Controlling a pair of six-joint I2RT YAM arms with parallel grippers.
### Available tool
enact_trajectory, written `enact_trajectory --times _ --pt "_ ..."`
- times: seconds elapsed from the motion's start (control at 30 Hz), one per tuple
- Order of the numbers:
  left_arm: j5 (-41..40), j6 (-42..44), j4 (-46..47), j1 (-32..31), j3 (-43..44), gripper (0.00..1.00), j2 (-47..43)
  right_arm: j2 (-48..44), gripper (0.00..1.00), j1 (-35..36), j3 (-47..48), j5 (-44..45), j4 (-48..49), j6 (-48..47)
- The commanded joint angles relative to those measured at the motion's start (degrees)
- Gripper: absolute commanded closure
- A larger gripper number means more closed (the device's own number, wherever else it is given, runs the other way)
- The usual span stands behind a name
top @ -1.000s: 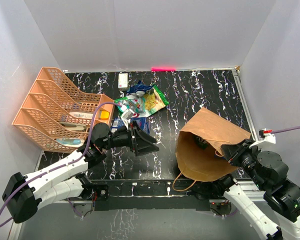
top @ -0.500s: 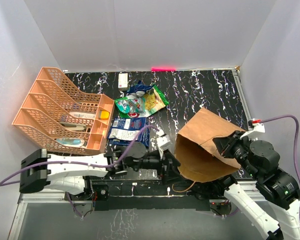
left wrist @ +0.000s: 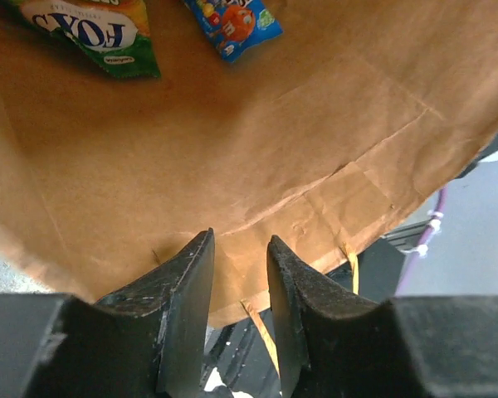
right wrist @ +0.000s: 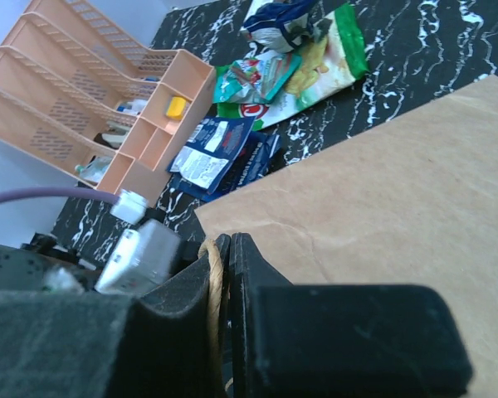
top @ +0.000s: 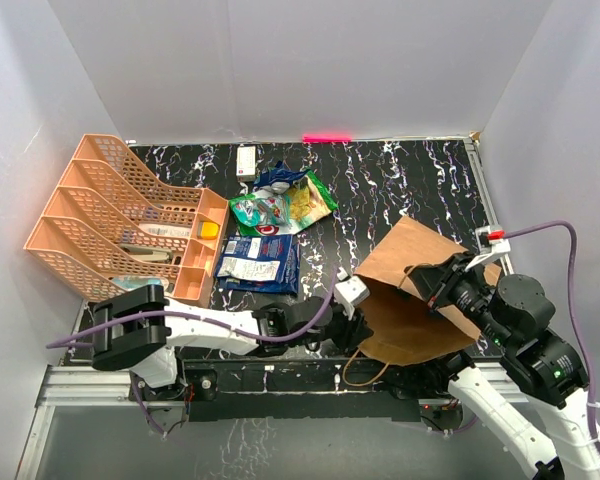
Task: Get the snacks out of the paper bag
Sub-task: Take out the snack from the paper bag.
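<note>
The brown paper bag point(top: 430, 262) lies on its side at the near right, mouth facing left. My right gripper point(top: 422, 281) is shut on its twisted handle point(right wrist: 213, 282) at the upper rim, holding the mouth up. My left gripper point(top: 372, 311) reaches into the mouth low down, its jaws point(left wrist: 239, 240) open with a narrow gap over the bag's lower wall point(left wrist: 232, 149). Deep inside lie a green-yellow-orange pouch point(left wrist: 91, 29) and a blue packet point(left wrist: 236, 21). Out on the table are a green chip bag point(top: 307, 198), a teal-white pouch point(top: 258, 212) and dark blue packets point(top: 260, 263).
An orange mesh organiser point(top: 120, 222) stands at the left, close to the dark blue packets. A small white box point(top: 246, 160) lies by the back wall. The bag's lower handle loop point(top: 356, 369) hangs over the table's near edge. Grey walls enclose the table.
My left arm swung from beside the organiser across to the bag's mouth, and its jaws narrowed from wide open. The right gripper kept its hold and drew the bag's upper rim leftward.
</note>
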Motion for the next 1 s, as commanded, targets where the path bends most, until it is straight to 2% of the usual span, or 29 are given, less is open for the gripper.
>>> enact_trajectory --times 0.0,0.23,0.3,0.43,0.63,0.97 --pt "-5.8 3.56 2.56 -2.38 2.15 0.7 2.39 0.93 0.92 0.34 -1.41 -4.11 7.84 -1.33" --pt "-12.48 4.19 0.65 -5.15 2.21 0.71 2.24 1.64 0.92 0.34 -2.02 -5.58 11.8 -1.5" --pt "-13.9 4.93 -0.42 -6.01 3.35 0.68 2.33 2.5 0.92 0.33 -2.16 -6.26 12.47 -1.37" --pt "-13.71 3.92 -5.26 -6.73 7.59 0.61 2.2 4.33 0.92 0.34 -2.14 -7.72 14.61 -1.09" --pt "-13.27 2.85 -3.91 -6.73 8.16 0.58 2.53 6.17 0.92 0.34 -2.77 -10.34 19.11 0.36" --pt "-15.47 10.87 -9.21 -6.69 18.46 0.68 13.81 7.3 0.92 0.33 -2.41 -11.44 20.18 1.75"
